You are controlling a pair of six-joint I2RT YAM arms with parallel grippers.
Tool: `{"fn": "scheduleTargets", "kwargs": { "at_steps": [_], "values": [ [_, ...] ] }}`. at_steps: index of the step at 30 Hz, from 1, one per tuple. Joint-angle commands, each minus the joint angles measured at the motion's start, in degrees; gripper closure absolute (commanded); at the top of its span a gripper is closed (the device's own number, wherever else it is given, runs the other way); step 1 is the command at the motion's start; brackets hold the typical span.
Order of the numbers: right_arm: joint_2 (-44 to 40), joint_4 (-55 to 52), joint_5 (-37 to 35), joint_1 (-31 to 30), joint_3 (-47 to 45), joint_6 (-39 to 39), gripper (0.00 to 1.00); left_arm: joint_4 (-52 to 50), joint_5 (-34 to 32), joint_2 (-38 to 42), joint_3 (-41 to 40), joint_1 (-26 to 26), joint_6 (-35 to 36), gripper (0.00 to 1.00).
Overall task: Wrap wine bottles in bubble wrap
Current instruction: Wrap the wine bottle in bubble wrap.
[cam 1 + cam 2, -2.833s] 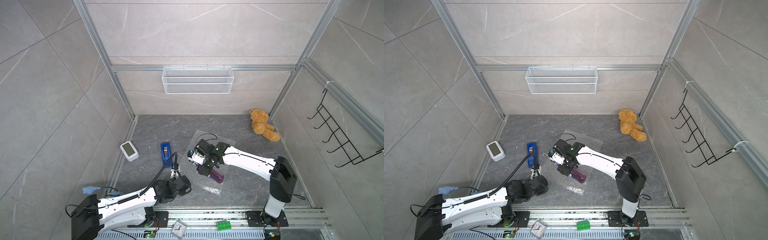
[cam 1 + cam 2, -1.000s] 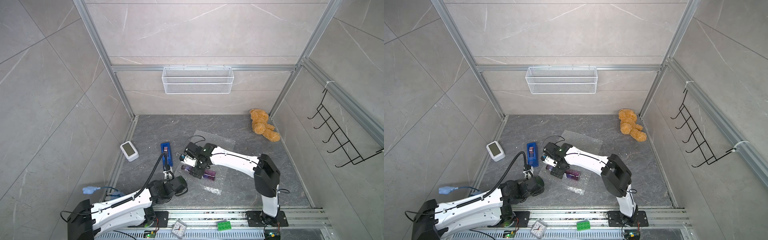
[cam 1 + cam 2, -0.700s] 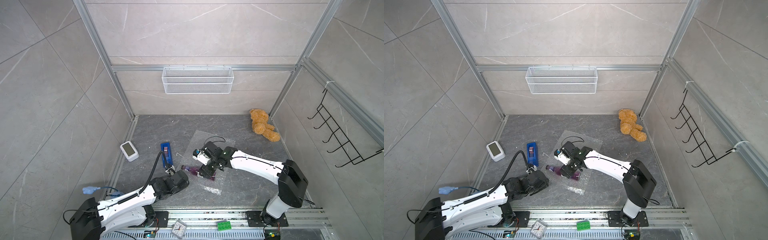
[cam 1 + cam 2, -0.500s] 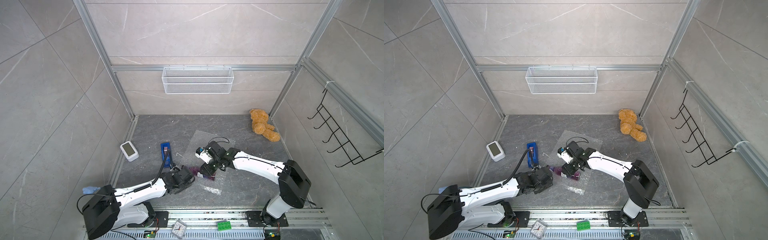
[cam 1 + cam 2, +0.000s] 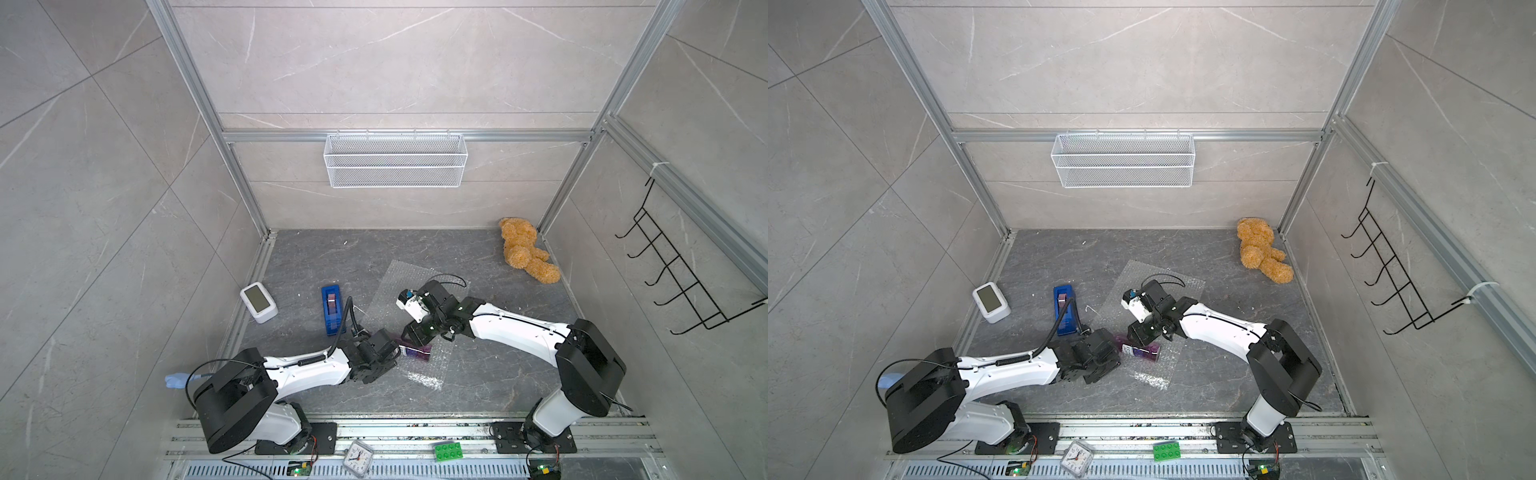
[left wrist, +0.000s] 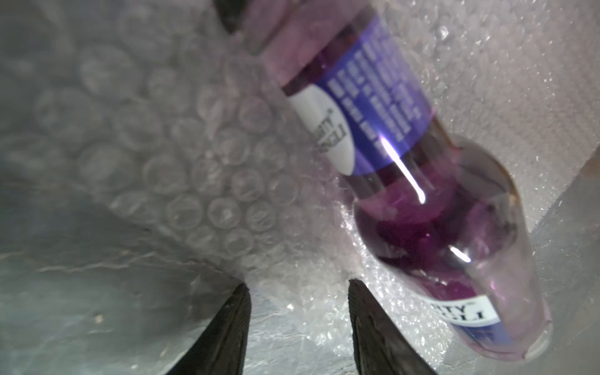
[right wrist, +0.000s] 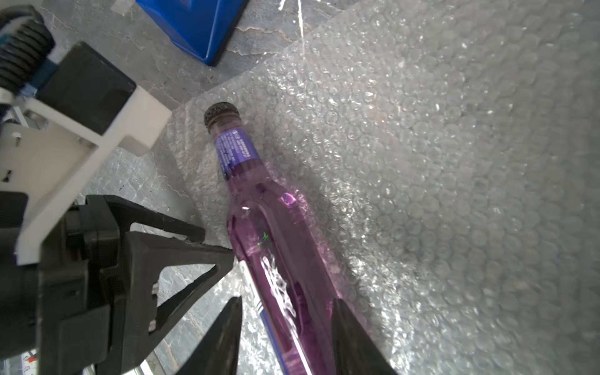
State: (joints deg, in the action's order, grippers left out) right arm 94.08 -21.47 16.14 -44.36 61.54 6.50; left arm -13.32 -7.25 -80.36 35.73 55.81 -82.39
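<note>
One wine bottle (image 7: 279,246) is lying on one bubble wrap (image 7: 454,162), the right pincer (image 7: 287,302) open above it, the left pincer (image 6: 298,285) closing beside it.

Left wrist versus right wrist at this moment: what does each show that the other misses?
Only left wrist: the bottle's base, seen to the right of the left gripper's parted fingertips. Only right wrist: the blue tape dispenser and the right gripper straddling the bottle without gripping it. Both: the bottle lying on the bubble wrap.
</note>
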Motion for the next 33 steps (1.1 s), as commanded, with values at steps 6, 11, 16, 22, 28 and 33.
{"fn": "scheduleTargets", "kwargs": {
  "at_steps": [6, 11, 16, 22, 28, 33],
  "values": [
    [2.9, 0.9, 0.6, 1.1, -0.6, -0.7, 0.55, -2.0, -0.5, -0.7, 1.3, -0.3, 0.4, 0.74],
    [3.1, 0.9, 1.0, 1.6, -0.7, -1.9, 0.57, -4.1, -2.1, 1.3, 2.8, -0.2, 4.0, 0.97],
    [3.8, 0.8, 3.8, 2.4, -1.3, -3.7, 0.62, -6.9, -3.0, 2.0, 6.9, -0.1, 9.9, 1.0],
    [2.7, 6.3, 15.8, 8.0, -4.4, -1.5, 0.6, -7.4, -3.0, 1.9, 10.6, 0.5, 11.6, 1.0],
    [-4.5, 10.6, 15.3, 9.9, -8.8, -4.3, 0.36, -8.8, -3.6, 0.3, 14.1, 0.4, 11.8, 1.0],
    [-9.7, 10.9, 8.6, 9.9, -11.8, -7.4, 0.3, -10.8, -4.5, -1.0, 15.8, 0.0, 10.7, 1.0]
  ]
}}
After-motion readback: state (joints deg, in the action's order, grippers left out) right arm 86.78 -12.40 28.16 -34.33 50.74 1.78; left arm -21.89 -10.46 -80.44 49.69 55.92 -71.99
